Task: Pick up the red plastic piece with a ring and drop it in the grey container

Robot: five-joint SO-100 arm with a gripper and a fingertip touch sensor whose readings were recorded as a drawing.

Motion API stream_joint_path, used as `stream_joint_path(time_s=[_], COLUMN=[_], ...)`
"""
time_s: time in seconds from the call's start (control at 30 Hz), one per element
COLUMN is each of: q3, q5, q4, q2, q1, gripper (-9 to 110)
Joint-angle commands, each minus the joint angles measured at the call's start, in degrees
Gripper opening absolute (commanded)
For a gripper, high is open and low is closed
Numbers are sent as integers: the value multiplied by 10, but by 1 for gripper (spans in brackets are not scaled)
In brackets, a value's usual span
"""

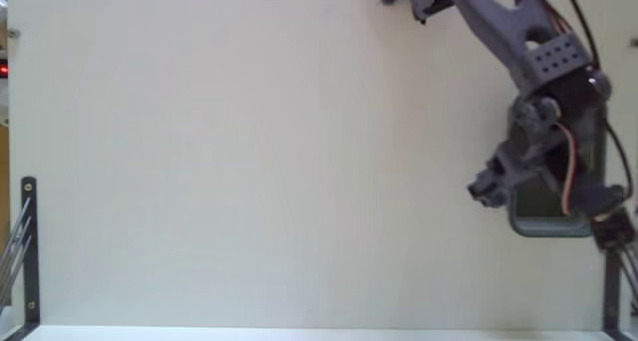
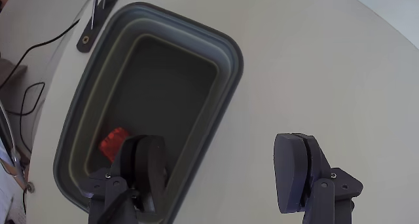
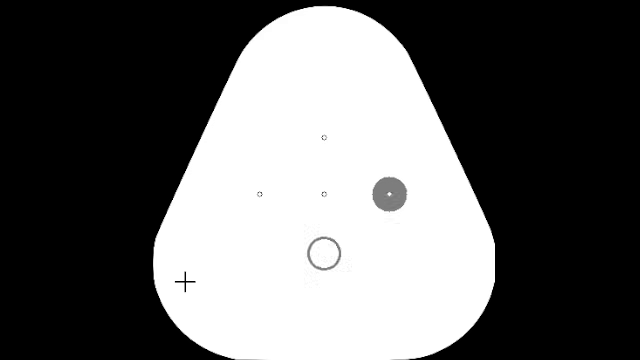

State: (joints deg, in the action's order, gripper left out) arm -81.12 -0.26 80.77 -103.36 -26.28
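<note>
In the wrist view the grey container (image 2: 222, 50) lies on the pale table, a rounded tub with a thick rim and dark inside. The red plastic piece (image 2: 113, 140) rests on the tub's floor near its lower left end, partly hidden behind my left finger (image 2: 147, 168). My gripper (image 2: 222, 168) is open with nothing between its fingers; the left finger hangs over the tub, the right finger (image 2: 298, 168) over the table beside it. In the fixed view the gripper (image 1: 488, 189) sits at the right, the arm covering most of the container (image 1: 543, 226).
Black metal brackets stand at the table's lower left (image 1: 30, 251) and lower right (image 1: 610, 286) in the fixed view. A small red indicator light (image 1: 4, 71) glows at the left edge. Black cables (image 2: 26, 99) run off the table beside the tub in the wrist view.
</note>
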Motion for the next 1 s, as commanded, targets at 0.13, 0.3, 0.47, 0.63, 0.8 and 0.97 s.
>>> stream_joint_path(time_s=[0.13,0.3,0.47,0.63,0.8,0.97], q3=[-53,-92,-135,-174,-210,-245], q5=[3,3,3,3,3,3], q4=[10,11,11,11,11,11], q2=[-104,-144,-187,-226,-263,-297], q1=[46,77,110,139,167,194], gripper=[110,110,110,110,110,110])
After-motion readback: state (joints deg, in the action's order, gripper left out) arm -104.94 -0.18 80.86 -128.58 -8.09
